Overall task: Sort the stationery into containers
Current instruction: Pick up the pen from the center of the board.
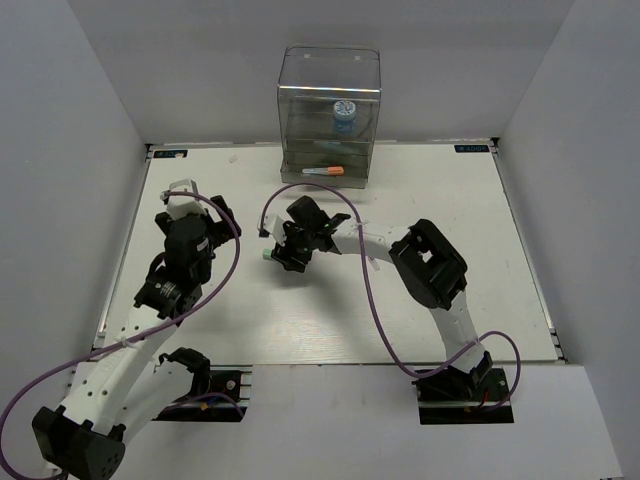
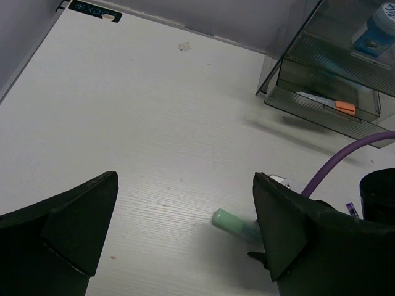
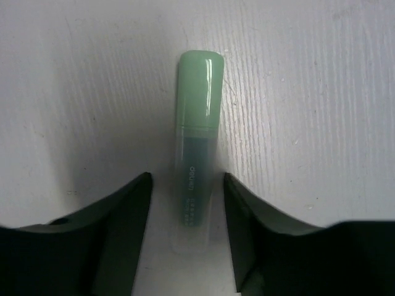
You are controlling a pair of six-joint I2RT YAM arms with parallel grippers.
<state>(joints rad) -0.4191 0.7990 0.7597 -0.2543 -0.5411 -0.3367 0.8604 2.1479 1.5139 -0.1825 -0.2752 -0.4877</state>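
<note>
Jaws of our right gripper [image 3: 185, 180] stand part open astride the green marker [image 3: 199, 123] lying on the table [image 3: 321, 92], seemingly not yet pinching it. Our left gripper [image 2: 185, 203] gapes wide, holding nothing.

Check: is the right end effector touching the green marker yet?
Apart. Right wrist view: the right end effector straddles the green marker, with a strip of table showing between each finger and it.
</note>
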